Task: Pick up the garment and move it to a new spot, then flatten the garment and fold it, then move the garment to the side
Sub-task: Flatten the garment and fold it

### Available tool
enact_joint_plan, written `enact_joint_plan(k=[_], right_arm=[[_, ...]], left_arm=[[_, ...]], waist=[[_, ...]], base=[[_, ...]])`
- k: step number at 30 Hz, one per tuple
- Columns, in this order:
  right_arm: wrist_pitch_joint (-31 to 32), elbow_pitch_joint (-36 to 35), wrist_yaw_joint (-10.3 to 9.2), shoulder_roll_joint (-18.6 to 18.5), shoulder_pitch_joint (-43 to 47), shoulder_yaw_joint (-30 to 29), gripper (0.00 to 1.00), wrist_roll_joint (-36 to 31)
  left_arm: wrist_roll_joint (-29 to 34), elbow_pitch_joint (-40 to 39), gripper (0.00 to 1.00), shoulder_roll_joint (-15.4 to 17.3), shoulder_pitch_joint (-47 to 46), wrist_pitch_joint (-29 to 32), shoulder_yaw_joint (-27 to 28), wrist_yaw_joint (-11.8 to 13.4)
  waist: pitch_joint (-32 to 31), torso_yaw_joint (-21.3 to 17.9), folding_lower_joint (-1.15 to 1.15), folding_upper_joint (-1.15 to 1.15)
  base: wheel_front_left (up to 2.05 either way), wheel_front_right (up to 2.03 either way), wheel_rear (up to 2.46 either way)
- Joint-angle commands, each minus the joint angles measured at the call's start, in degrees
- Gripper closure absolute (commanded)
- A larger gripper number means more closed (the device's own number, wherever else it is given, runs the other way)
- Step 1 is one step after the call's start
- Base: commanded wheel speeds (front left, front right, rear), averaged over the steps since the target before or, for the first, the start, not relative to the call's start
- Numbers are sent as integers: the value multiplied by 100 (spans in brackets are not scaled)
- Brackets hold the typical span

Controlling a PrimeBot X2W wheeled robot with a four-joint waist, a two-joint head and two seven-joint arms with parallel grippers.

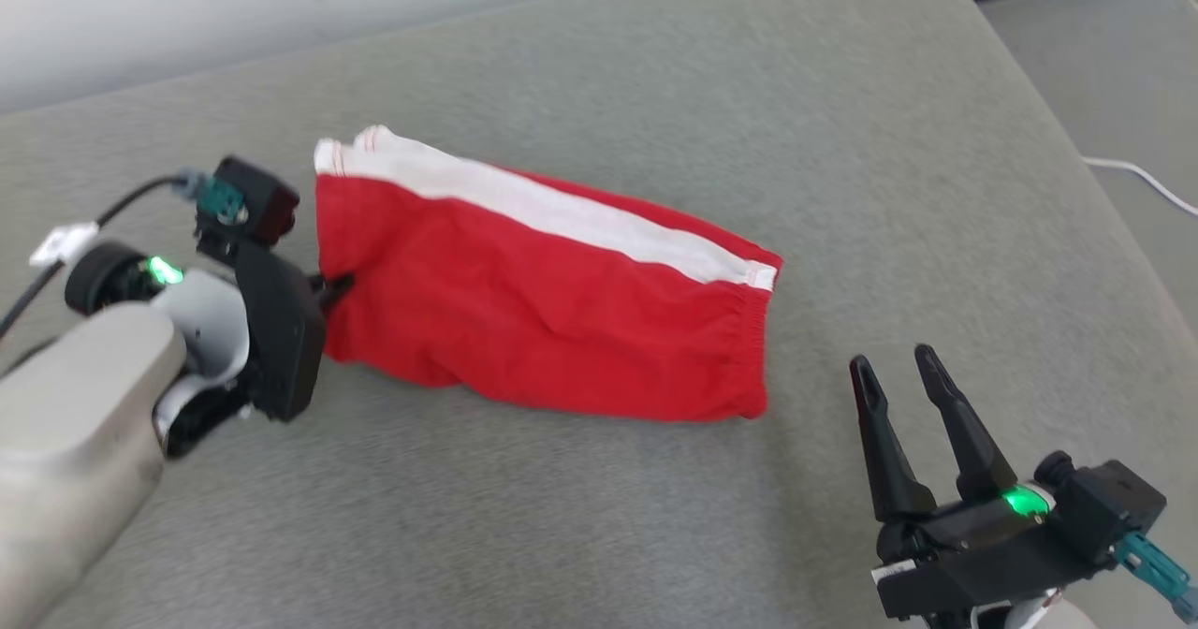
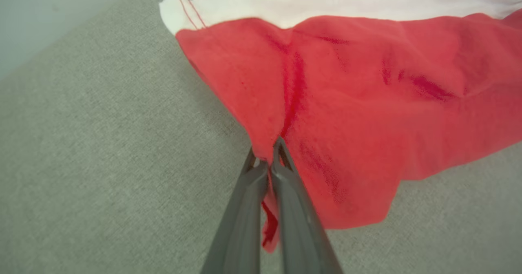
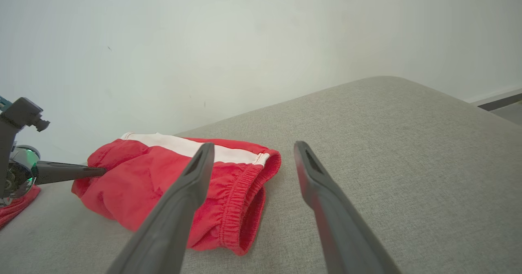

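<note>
Black long-fingered left gripper (image 2: 267, 151) pinching, matching right gripper (image 1: 898, 367) spread.
The left gripper's fingers press together on the edge of the red-and-white fabric garment (image 1: 543, 320), and its pale grey forearm (image 1: 84, 395) reaches in sideways. The right gripper sits apart from the cloth, fingers parted.

A grey, woven-fabric surface (image 1: 599, 517) with a rounded far right corner carries a pair of red shorts (image 1: 543, 311), which lie folded near its middle, their white side stripe along the far edge and the elastic waistband facing right.
</note>
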Motion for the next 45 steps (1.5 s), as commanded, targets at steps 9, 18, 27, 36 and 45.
enact_joint_plan(k=[9,18,27,36,45], right_arm=[[-2,41,-13,42,431,-242,0,-28],[-2,108,-13,-43,680,-404,0,-43],[-2,194,-13,-72,661,-392,0,-71],[-2,132,-13,-120,547,-582,0,-183],[-2,63,-13,-88,503,-731,0,-377]], left_arm=[[-296,-595,100,280,843,-485,72,177],[-594,-1387,100,496,1380,-545,138,485],[-803,-1769,0,525,1977,-849,189,892],[-456,-1481,0,405,2360,-2228,444,1265],[404,-1535,0,73,2846,-2872,1698,1740]], waist=[[-559,738,0,0],[-740,969,0,0],[-757,1018,0,0],[-839,1208,0,0],[-923,1582,0,0]], base=[[0,0,0],[0,0,0],[0,0,0],[0,0,0],[0,0,0]])
